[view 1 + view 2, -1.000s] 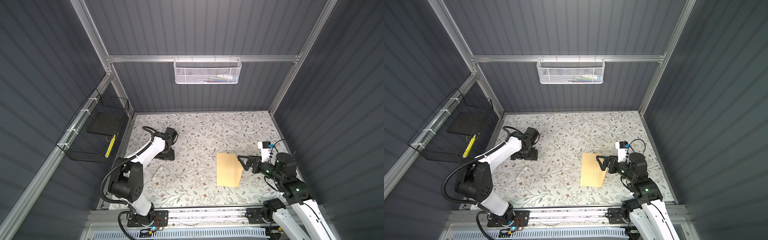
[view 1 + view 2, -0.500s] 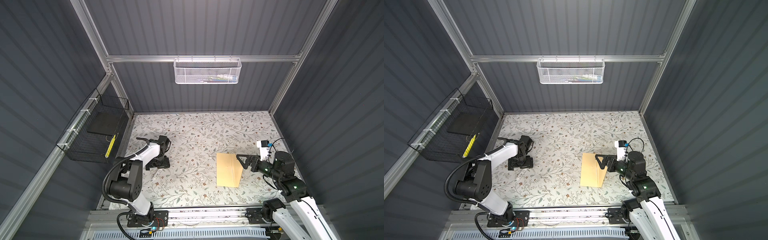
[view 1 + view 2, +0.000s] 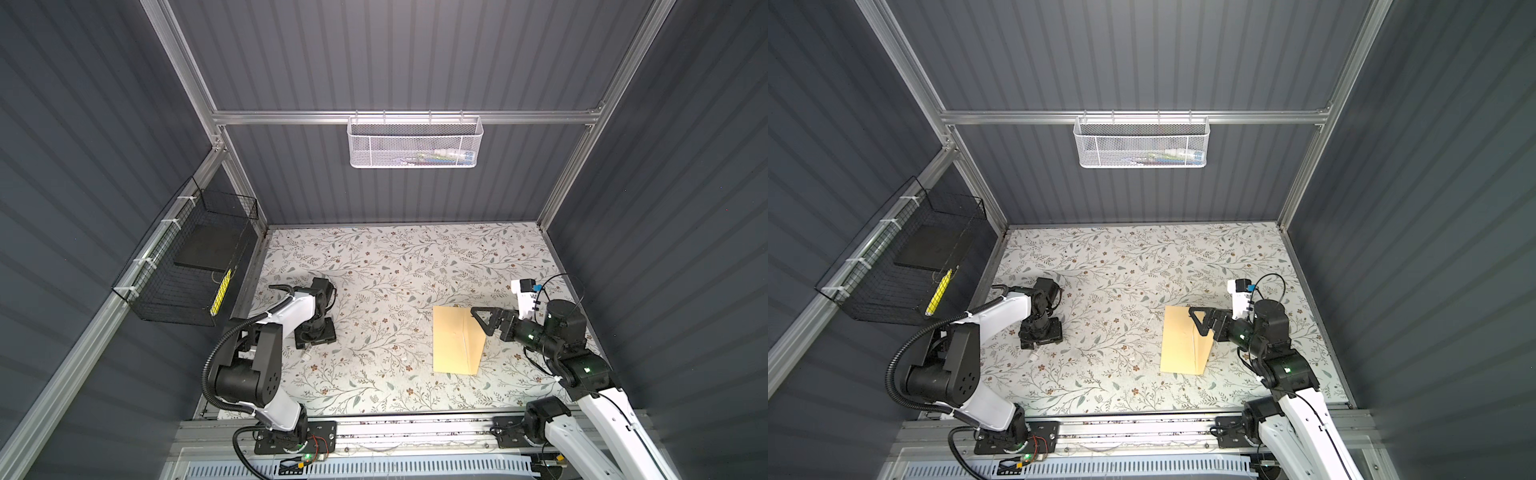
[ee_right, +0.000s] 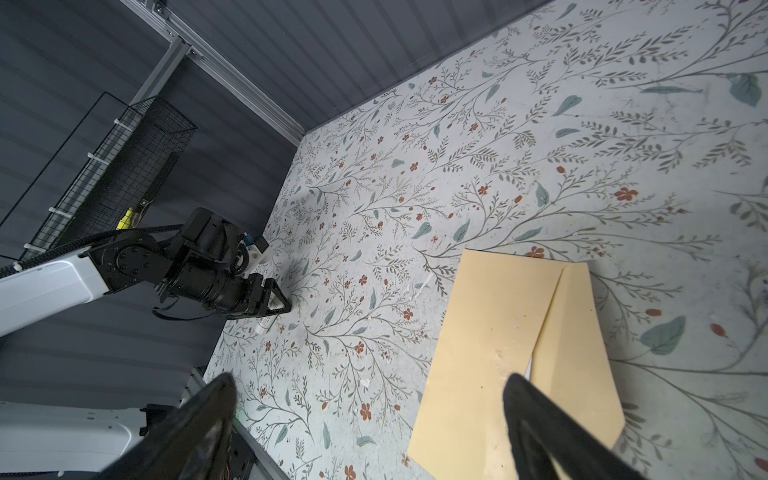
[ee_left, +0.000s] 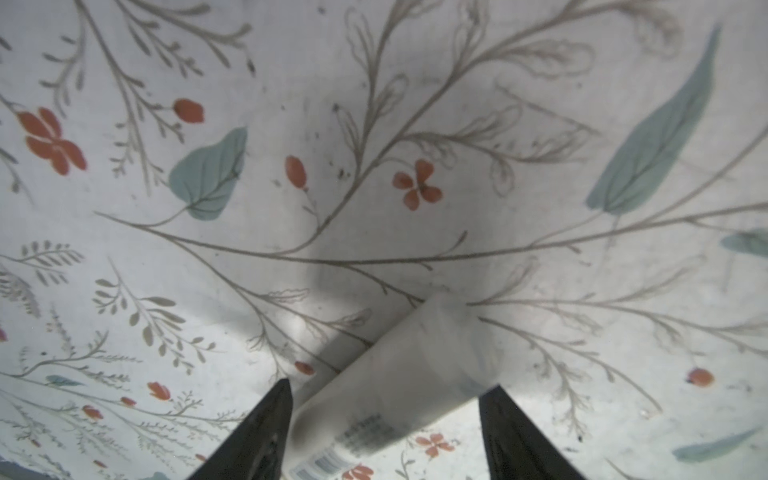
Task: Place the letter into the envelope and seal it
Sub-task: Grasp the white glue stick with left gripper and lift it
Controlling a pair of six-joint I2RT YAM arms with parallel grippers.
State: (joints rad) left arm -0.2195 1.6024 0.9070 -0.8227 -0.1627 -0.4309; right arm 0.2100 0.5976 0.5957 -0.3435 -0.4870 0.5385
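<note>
Seemingly sealing prep — left gripper (image 5: 390, 386) straddles the stick (image 5: 415, 353) well apart from the envelope (image 3: 455, 338), grip unclear, pinch due; right gripper (image 4: 370, 380) gapes at its edge.

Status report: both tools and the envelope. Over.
Left tool down around white stick, grip unconfirmed. Right tool open, over envelope edge. Flap folded over, white sliver of letter showing beneath. Nothing blocking.

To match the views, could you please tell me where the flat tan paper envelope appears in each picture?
Both top views: flat tan paper envelope right of centre.
Left wrist: not in it.
Right wrist: partly behind the right gripper.
Shared landmark: floral table cover.
</note>
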